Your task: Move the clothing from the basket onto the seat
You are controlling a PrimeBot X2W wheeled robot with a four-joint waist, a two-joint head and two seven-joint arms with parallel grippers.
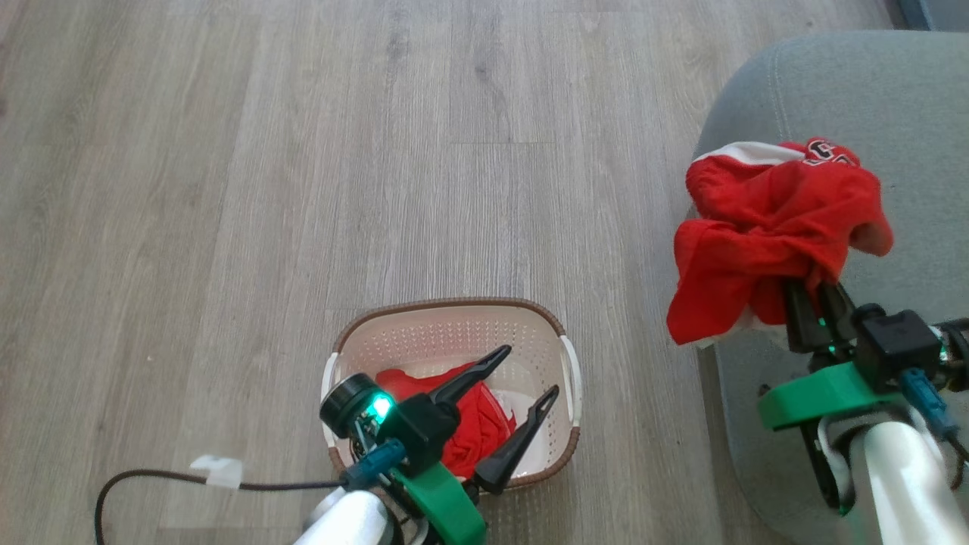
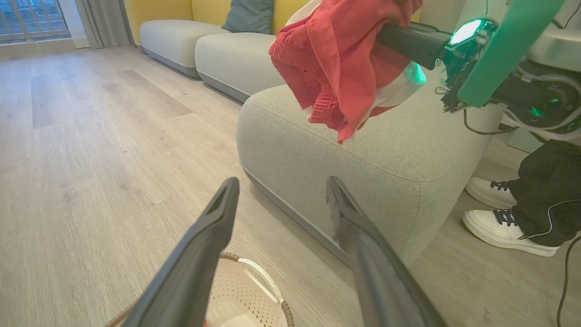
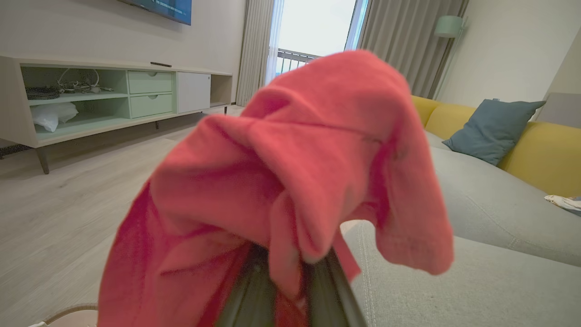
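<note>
right tool [image 1: 814, 303] clamped on red garment [image 1: 764, 227] at edge of seat [image 1: 870, 98] — left tool [image 1: 531, 369] apart above basket [image 1: 447, 303].

The wooden floor [image 1: 303, 151] bears the basket [image 1: 454, 303], the seat [image 1: 870, 98] and a cable [image 1: 288, 485] (seemingly taped down).

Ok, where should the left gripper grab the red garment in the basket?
Probably the raised crumpled fold in the middle of the garment, coming straight down from above: it lies heaped low inside the basket, whose walls block sideways approach. The open left gripper hovers over it.
</note>
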